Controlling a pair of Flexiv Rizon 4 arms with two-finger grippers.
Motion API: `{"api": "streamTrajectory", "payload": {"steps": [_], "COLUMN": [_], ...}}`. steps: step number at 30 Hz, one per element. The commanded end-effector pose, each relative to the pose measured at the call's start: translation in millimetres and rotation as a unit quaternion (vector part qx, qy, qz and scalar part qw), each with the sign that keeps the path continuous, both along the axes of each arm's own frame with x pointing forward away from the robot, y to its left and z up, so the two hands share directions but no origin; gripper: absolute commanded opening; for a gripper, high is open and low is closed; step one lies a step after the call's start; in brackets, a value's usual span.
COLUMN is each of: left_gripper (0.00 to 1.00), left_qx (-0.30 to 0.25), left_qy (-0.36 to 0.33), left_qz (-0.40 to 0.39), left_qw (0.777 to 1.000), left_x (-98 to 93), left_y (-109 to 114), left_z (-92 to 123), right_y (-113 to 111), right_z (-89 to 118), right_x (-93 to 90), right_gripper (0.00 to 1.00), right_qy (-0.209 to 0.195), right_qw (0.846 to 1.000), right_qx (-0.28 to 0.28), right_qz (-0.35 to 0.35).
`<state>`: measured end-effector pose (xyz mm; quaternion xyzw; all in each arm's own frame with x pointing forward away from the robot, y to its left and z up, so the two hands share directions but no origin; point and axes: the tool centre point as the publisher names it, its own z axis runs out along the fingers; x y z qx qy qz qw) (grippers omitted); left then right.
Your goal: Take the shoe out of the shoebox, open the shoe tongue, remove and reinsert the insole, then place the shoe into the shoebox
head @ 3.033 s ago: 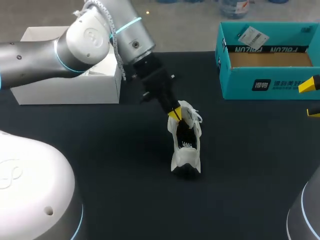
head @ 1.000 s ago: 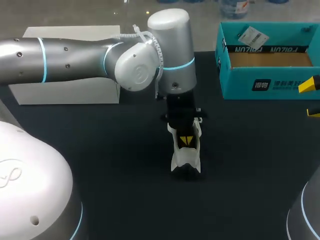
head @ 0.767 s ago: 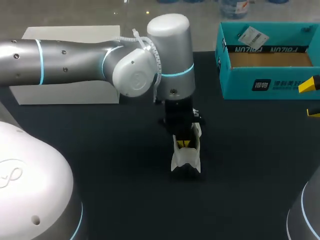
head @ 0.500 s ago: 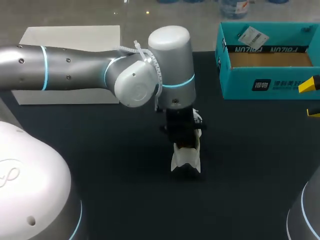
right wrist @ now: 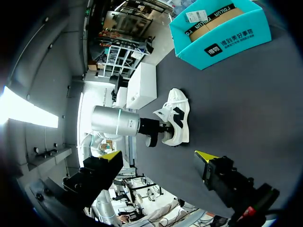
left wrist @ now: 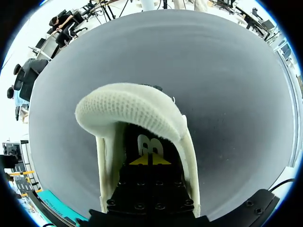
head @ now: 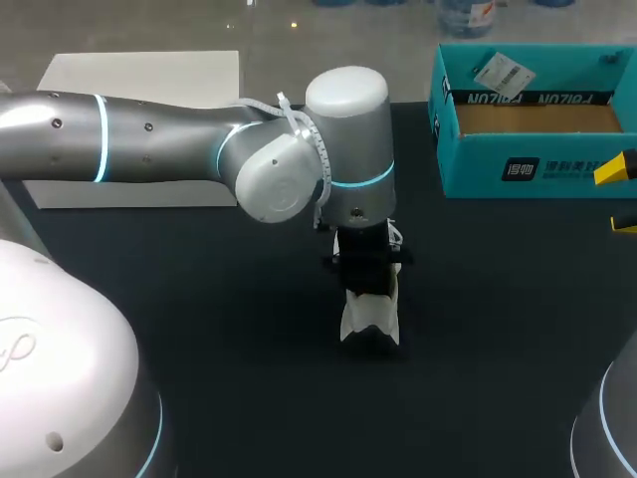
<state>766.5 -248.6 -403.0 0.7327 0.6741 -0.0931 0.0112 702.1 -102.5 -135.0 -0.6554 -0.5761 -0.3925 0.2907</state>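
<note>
The left gripper (left wrist: pixel 150 161) sits deep inside the shoe (head: pixel 370 317), its yellow tips brought together against the dark insole (left wrist: pixel 146 144). Whether a fold of the insole is actually pinched between them I cannot tell, since the tips hide the contact. The shoe's white side walls rise close on either side of the fingers, and its knit upper arches just ahead of the tips. The step in hand looks like the insole removal. To do it well, the tips should catch the insole's edge rather than press on its flat. The pull should then run up and out through the shoe's opening, peeling the insole rather than yanking it, so that it bends past the upper instead of jamming under it. The shoe stands free on the worktop (head: pixel 249 349) with nothing bracing it, so a quick lift would probably carry the whole shoe along, and a slow draw is safer. The right gripper (right wrist: pixel 158 155) hangs well to the right of the shoe with its fingers wide apart and nothing between them. It could come in and steady the shoe. The shoebox (head: pixel 537 164) stands open, well beyond the shoe and to its right.
</note>
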Motion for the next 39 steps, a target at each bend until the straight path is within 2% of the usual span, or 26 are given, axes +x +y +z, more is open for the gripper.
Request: {"api": "streamTrajectory", "payload": {"steps": [1, 5, 8, 13, 15, 16, 19, 23, 34, 39], "left_gripper": [0.00, 0.00, 0.00, 0.00, 0.00, 0.00, 0.00, 0.00, 0.00, 0.00], "left_qx": [0.003, 0.003, -0.004, -0.010, 0.008, 0.007, 0.012, 0.016, 0.013, 0.007], "left_qy": [-0.012, -0.025, -0.027, -0.016, -0.037, -0.024, -0.025, -0.024, -0.066, -0.090], "left_qz": [0.010, 0.008, 0.010, 0.014, 0.008, 0.013, 0.013, 0.014, 0.010, 0.000], "left_qw": [1.000, 1.000, 1.000, 1.000, 0.999, 1.000, 1.000, 0.999, 0.998, 0.996], "left_x": [6.2, 7.6, 7.2, 0.9, 2.5, 1.8, -1.2, -2.1, 10.8, 21.5], "left_y": [4.6, 6.1, 3.7, -1.7, -0.2, -0.2, -0.4, 2.0, 10.9, 5.9], "left_z": [26.6, 36.8, 35.2, 16.3, 2.9, -0.7, -3.8, 4.6, 57.4, 62.3], "right_y": [0.4, 0.4, 0.4, 0.4, 0.4, 0.4, 0.4, 0.4, 0.4, 0.4], "right_z": [-0.1, -0.1, -0.1, -0.1, -0.1, -0.1, -0.1, -0.1, -0.1, -0.1], "right_x": [-1.5, -1.5, -1.5, -1.5, -1.5, -1.5, -1.5, -1.5, -1.5, -1.5], "right_gripper": [1.00, 1.00, 1.00, 1.00, 1.00, 1.00, 1.00, 1.00, 1.00, 1.00], "right_qy": [0.000, 0.000, 0.000, 0.000, 0.000, 0.000, 0.000, 0.000, 0.000, 0.000], "right_qw": [1.000, 1.000, 1.000, 1.000, 1.000, 1.000, 1.000, 1.000, 1.000, 1.000], "right_qx": [-0.001, -0.001, -0.001, -0.001, -0.001, -0.001, -0.001, -0.001, -0.001, -0.001], "right_qz": [-0.001, -0.001, -0.001, -0.001, -0.001, -0.001, -0.001, -0.001, -0.001, -0.001]}}
